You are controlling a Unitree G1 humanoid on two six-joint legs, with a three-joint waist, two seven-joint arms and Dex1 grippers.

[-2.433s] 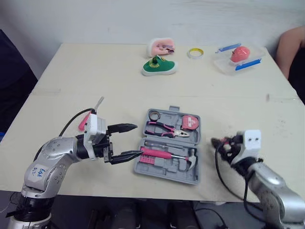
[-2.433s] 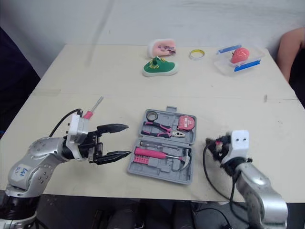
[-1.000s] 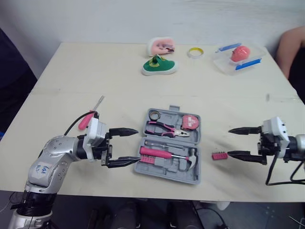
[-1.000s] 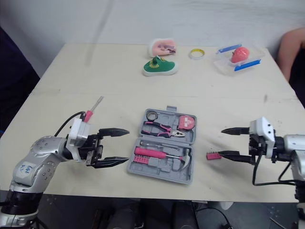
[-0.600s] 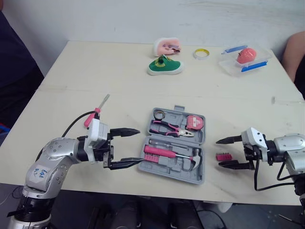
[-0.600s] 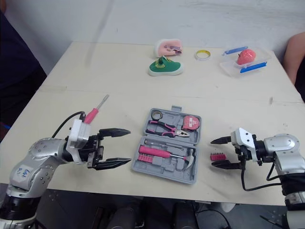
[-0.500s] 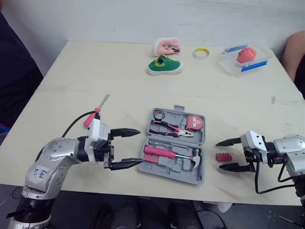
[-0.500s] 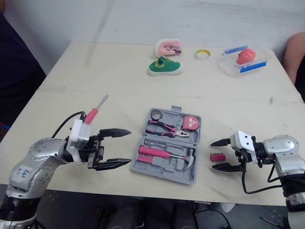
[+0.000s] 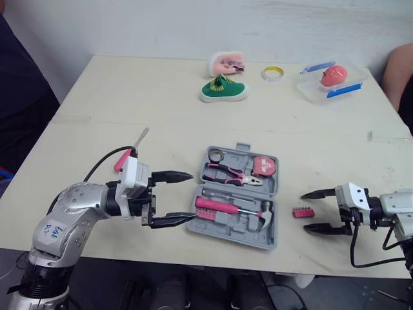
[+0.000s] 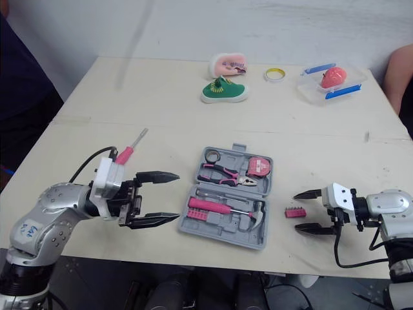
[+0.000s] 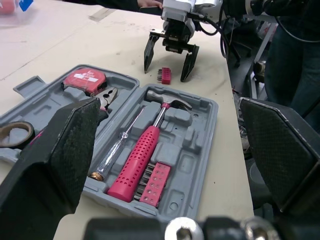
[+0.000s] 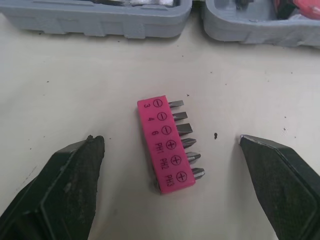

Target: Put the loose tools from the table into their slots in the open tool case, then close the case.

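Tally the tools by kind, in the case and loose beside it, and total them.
Hammer: 1
Pliers: 1
Tape measure: 1
Tape roll: 1
Screwdriver: 2, one in the tool case, one loose
Bit holder: 2, one in the case, one loose
Total: 8

Soft, even light falls from above on the pale table point(image 9: 161, 97), which looks bright and matte. The tool case point(image 9: 239, 227) casts only a thin, diffuse shadow along its near edge. The bit holder point(image 12: 162, 147) beside the case casts a fainter one. The wall point(image 9: 193, 26) beyond the case is evenly lit.
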